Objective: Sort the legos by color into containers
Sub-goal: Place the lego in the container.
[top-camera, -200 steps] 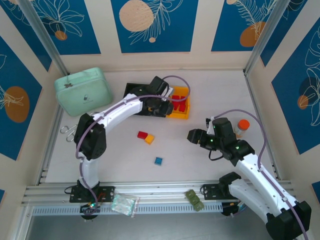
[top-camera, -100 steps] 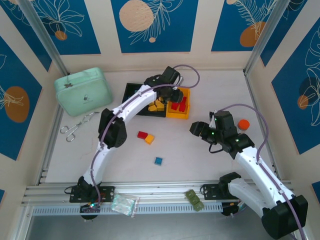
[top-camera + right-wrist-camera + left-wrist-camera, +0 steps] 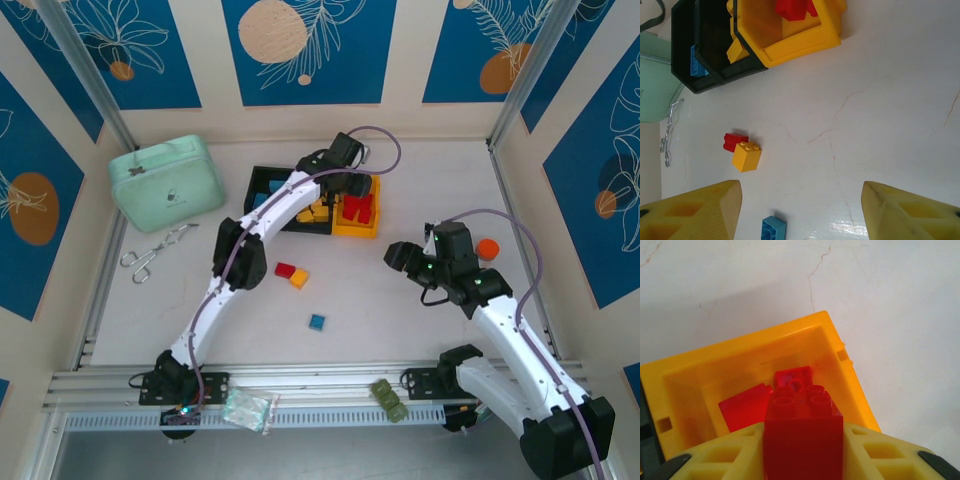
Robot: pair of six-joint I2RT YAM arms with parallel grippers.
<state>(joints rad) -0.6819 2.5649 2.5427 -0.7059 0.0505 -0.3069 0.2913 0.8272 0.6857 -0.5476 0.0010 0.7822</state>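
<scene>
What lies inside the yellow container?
Red legos lie inside the yellow container. The red brick in the left gripper hides part of the floor, so more may lie beneath.

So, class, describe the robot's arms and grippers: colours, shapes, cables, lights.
The left arm and right arm have white shells with black joints; a lilac cable loops along each. Green lights glow on the right arm. The left gripper and right gripper have yellow fingers with hollow cut-outs.

A brick (image 3: 802, 432) sits between the left gripper's (image 3: 802, 452) jaws, above a bin (image 3: 740, 371); three loose bricks (image 3: 746, 156) lie before the right gripper's (image 3: 801, 210) jaws.
</scene>
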